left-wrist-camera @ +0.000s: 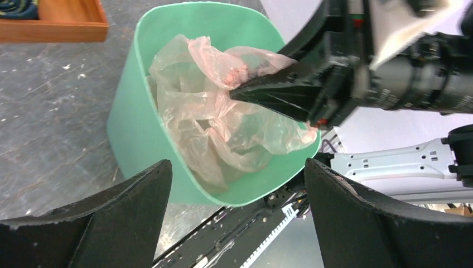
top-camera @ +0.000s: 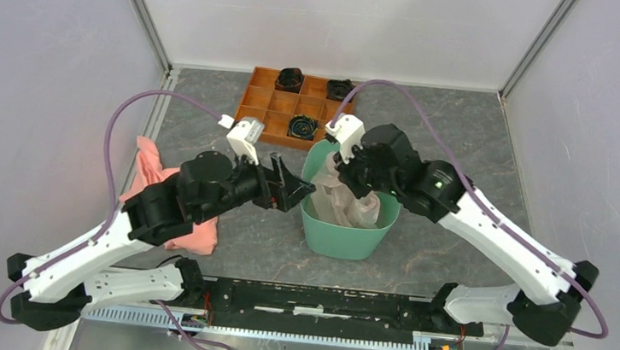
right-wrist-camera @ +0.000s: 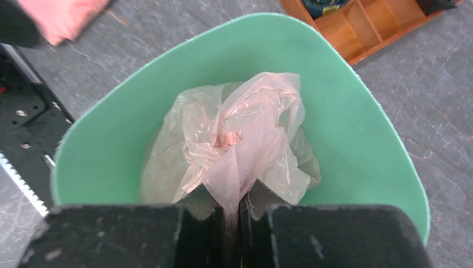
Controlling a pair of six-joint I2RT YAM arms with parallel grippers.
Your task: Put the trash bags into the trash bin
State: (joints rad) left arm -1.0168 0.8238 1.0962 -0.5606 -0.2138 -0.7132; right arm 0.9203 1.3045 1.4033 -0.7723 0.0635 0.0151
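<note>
Right gripper (right-wrist-camera: 233, 205) clamped on the pink trash bag (right-wrist-camera: 251, 128), bunched inside the mint-green trash bin (right-wrist-camera: 348, 128).
My left gripper (left-wrist-camera: 237, 167) hovers, fingers apart, at the bin's nine o'clock.

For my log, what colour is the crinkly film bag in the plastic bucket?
Translucent pale pink film bag; clearest in the right wrist view.

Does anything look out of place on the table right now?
A pink cloth lies crumpled at the table's left edge, partly under the left arm. The trash bag sits bunched inside the trash bin, pinched by the right claw. Nothing spilled.
</note>
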